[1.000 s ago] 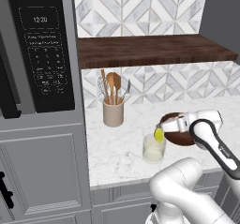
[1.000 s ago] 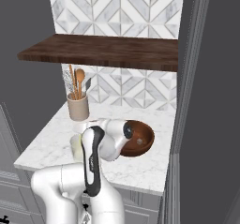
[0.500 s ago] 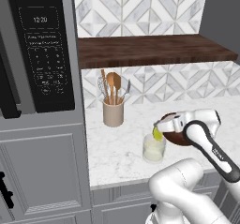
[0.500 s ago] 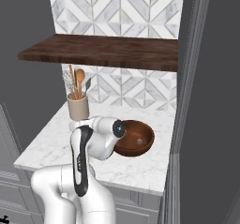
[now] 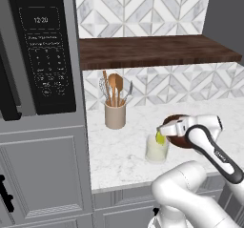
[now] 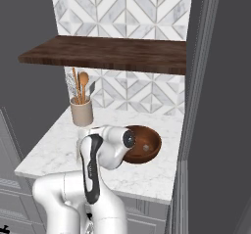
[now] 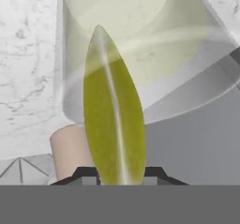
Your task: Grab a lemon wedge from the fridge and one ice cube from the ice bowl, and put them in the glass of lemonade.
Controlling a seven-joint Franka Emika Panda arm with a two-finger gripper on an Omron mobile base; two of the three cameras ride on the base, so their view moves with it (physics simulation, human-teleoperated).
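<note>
Just above the rim of the glass of lemonade (image 5: 157,149), the gripper (image 5: 160,135) held the lemon wedge (image 5: 160,138) pinched narrowly between its jaws. The wedge's long axis ran out along the fingers toward the glass's mouth (image 7: 140,35), so the drop lay straight ahead. The ice bowl (image 6: 143,144) sat just beyond the glass, half hidden by the arm; the fingertips themselves were barely visible.
</note>
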